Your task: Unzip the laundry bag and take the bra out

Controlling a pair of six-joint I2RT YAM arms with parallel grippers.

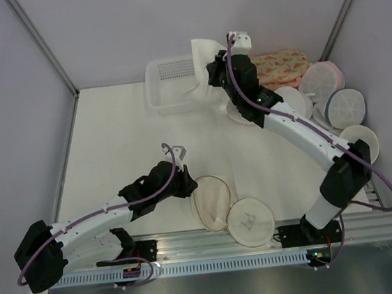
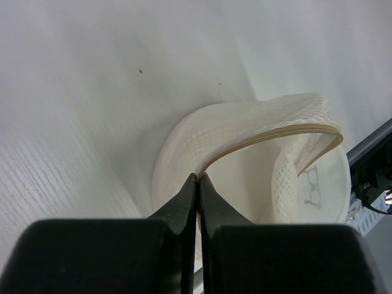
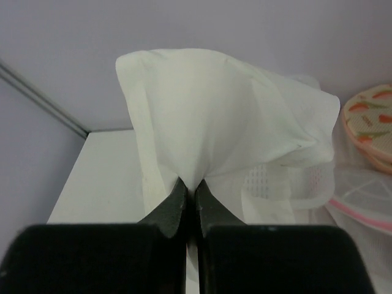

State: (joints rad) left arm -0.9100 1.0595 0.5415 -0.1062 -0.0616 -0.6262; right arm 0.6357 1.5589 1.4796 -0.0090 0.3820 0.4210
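The cream mesh laundry bag lies gaping open at the near edge of the desk, its tan-brown rim pinched by the left tool, while the right tool pinches the soft white bra, held up crumpled beside the white basket.

The white, faintly textured surface carries a small round cream mesh laundry bag with a tan-brown rim near its front edge. The bag lies open, with one half flat and the other partly raised. At the far side stands a white perforated plastic basket. Along the right side lie an orange floral pouch, a white domed pouch with pink trim, a white domed pouch with blue trim, and further white round pouches.
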